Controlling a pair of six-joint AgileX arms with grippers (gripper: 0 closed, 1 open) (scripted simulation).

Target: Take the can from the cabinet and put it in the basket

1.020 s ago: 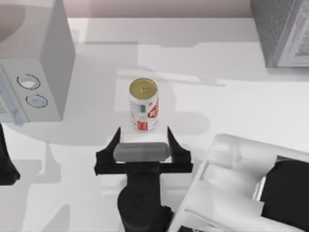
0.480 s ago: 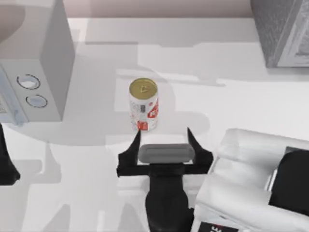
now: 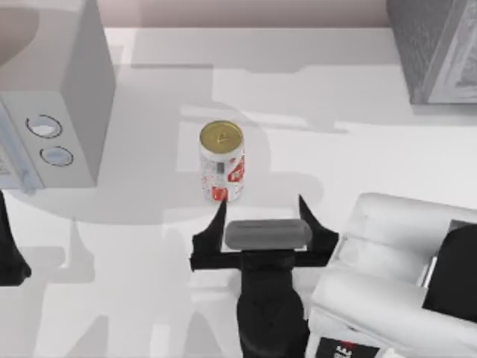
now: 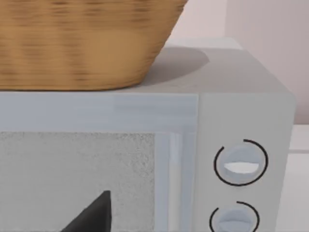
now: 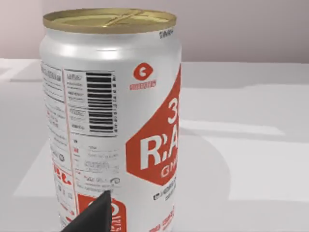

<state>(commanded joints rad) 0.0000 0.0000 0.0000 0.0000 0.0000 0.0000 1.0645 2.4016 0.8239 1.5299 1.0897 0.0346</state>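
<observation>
The white table [image 3: 358,134] spans the top view. At its upper left stands a smooth white box with two round dials [image 3: 56,97]; in the left wrist view a woven basket [image 4: 82,43] sits on top of that box, and what it holds cannot be seen. The dark-grey speckled cabinet [image 3: 436,48] occupies the upper right corner. The can [image 3: 221,160] stands upright on the bare table at centre, outside the cabinet. Just below it, the right gripper [image 3: 262,212] has its fingers spread wide, one tip close beside the can's base. The left gripper [image 3: 11,253] sits at the left edge; I cannot tell its state.
</observation>
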